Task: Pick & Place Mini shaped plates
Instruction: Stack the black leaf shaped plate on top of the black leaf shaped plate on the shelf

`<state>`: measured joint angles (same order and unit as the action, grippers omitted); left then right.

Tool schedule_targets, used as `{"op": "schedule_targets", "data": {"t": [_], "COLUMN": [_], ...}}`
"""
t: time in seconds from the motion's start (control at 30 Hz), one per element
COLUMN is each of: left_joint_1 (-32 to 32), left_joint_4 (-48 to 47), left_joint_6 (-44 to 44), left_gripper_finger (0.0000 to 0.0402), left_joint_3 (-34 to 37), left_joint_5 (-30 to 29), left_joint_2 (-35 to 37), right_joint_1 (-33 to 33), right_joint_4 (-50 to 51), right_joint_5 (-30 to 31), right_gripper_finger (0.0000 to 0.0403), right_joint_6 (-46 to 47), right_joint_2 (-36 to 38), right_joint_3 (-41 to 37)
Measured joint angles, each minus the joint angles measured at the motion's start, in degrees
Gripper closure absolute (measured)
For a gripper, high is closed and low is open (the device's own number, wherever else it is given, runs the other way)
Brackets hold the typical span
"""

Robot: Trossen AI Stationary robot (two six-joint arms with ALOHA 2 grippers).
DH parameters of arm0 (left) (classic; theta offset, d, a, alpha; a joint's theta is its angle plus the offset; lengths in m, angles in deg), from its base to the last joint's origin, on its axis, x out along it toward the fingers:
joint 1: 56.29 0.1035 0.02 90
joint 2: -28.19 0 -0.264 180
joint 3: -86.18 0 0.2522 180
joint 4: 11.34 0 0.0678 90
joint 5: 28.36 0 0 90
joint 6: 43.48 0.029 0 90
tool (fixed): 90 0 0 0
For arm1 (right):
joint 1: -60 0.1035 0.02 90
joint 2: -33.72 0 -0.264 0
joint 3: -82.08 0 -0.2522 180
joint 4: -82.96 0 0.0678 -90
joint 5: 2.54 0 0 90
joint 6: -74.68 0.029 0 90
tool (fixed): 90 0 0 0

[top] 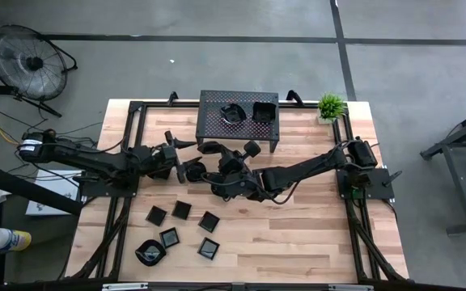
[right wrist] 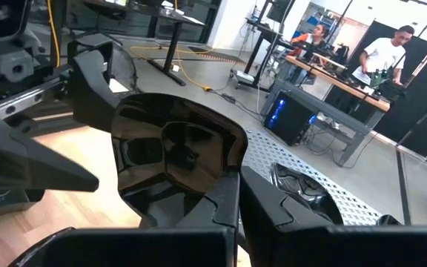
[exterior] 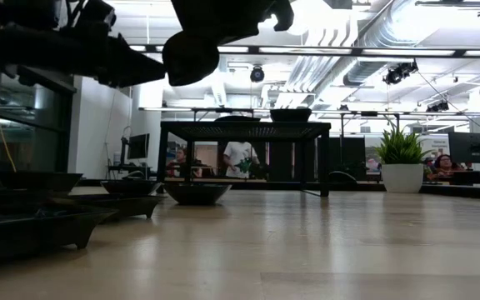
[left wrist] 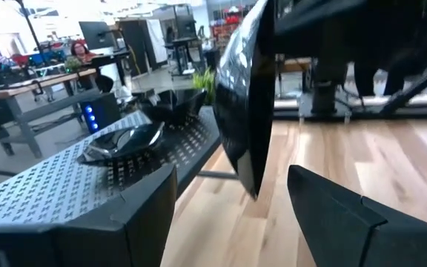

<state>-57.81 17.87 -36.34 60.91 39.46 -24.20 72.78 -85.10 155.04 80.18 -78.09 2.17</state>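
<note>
My right gripper [right wrist: 239, 204] is shut on a glossy black wavy-edged mini plate [right wrist: 173, 152], held above the table's middle, just in front of the rack. In the left wrist view that plate [left wrist: 247, 96] shows edge-on. My left gripper [left wrist: 232, 215] is open; its fingers stand on either side of the plate without touching it. Both grippers [top: 205, 171] meet at the table's centre. Several more mini plates [top: 182, 210] lie flat on the near-left part of the table, and two [top: 231, 111] sit on top of the rack. My right gripper pinches the plate's rim [right wrist: 217, 185] between its two fingers, coming roughly level from the table's right side. The plate stands on edge, lifted clear of the table, with its hollow face turned toward the right wrist camera.
The black perforated rack [top: 239, 113] stands on legs at the far middle of the table. A small potted plant [top: 330, 105] is at the far right corner. A floor fan [top: 31, 61] stands beyond the table's left corner. People sit at desks [right wrist: 380, 55] in the room behind.
</note>
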Motion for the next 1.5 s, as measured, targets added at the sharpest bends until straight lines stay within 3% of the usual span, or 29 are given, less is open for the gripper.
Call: {"op": "schedule_targets", "data": {"t": [0.83, 1.23, 1.5], "left_joint_1": [0.00, 0.00, 0.00], "left_joint_4": [1.04, 1.04, 1.04], "left_joint_6": [-2.09, -2.57, -2.57], "left_gripper_finger": [0.0154, 0.0269, 0.0317], "left_joint_3": [-0.22, -0.22, -0.22], "left_joint_5": [0.69, 1.06, 1.08], "left_joint_2": [-0.01, -0.01, -0.01], "right_joint_1": [-0.68, -0.68, -0.73], "right_joint_4": [-2.80, -2.78, -2.75], "right_joint_5": [-2.89, -3.03, -4.48], "right_gripper_finger": [0.0403, 0.0403, 0.0403], "right_joint_6": [-1.87, -1.95, -1.92], "right_joint_2": [0.00, 0.00, 0.00], "right_joint_3": [0.00, 0.00, 0.00]}}
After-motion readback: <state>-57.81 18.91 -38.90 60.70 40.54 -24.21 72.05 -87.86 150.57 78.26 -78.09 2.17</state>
